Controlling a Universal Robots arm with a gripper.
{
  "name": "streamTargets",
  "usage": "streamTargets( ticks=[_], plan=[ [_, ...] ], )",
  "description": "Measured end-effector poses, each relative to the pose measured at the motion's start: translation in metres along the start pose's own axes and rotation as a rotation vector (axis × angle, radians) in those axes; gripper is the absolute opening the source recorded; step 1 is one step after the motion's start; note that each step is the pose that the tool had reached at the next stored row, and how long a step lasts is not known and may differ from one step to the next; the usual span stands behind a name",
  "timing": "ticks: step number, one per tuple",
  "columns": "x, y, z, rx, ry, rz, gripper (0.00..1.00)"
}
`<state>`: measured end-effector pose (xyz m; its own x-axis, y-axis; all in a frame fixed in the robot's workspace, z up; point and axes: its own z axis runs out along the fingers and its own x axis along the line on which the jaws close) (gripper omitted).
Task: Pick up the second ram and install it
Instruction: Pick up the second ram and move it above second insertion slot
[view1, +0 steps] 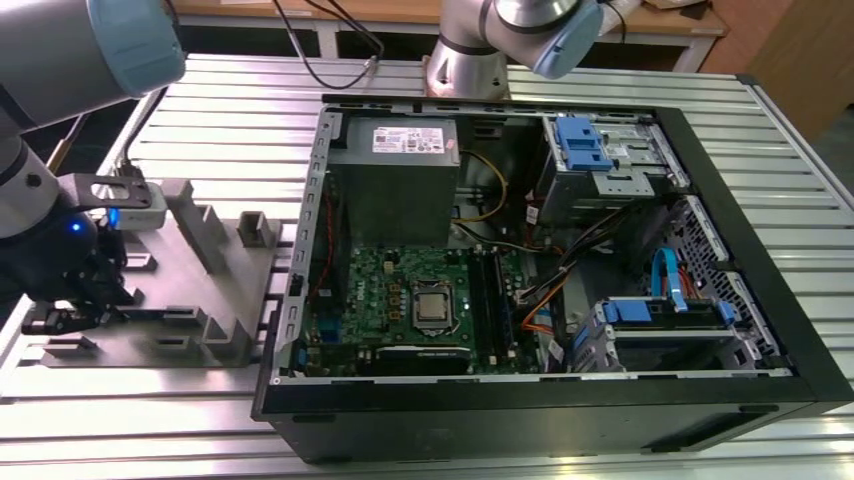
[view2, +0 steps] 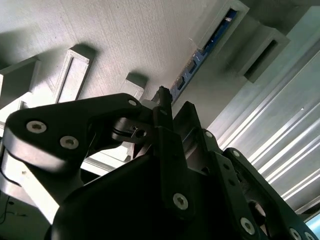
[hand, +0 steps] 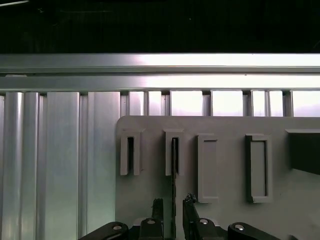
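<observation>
Down on the second ram (hand: 174, 170): thin, dark, on edge in a raised slot (hand: 168, 155) of the grey fixture plate (hand: 225, 125), not yet lifted. Blue-green along its length in the second wrist view, running across the same plate. Right over it the gripper (hand: 173, 204), jaws apart, one black finger (hand: 158, 207) on each side of the stick with a sliver of gap showing both ways. Straddling, not clamped.

Out wide, at the exterior view's left: the gripper low over the near left corner of the plate, under the grey arm (view1: 27, 190). Plate flat on the ribbed aluminium table (view1: 200, 100). Just beside it, toward the exterior view's right, the open black computer case (view1: 534, 405), with the green motherboard (view1: 387, 300) on its floor and the grey power supply (view1: 394, 190) at the far side of the board.
</observation>
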<state>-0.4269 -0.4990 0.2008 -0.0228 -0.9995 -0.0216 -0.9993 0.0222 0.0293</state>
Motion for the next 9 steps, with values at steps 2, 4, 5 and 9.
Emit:
streamTargets(
  ticks=[2, 4, 5, 9],
  plan=[
    [-0.0001, -0.0001, 0.0002, 0.0002, 0.0000, 0.000, 0.27],
    [-0.0015, 0.0000, 0.0005, 0.0006, -0.0002, 0.000, 0.27],
    [-0.0022, 0.0001, 0.0004, 0.0004, -0.0001, 0.000, 0.27],
    [-0.0027, 0.0000, 0.0005, 0.0004, 0.0000, 0.000, 0.27]
  ],
)
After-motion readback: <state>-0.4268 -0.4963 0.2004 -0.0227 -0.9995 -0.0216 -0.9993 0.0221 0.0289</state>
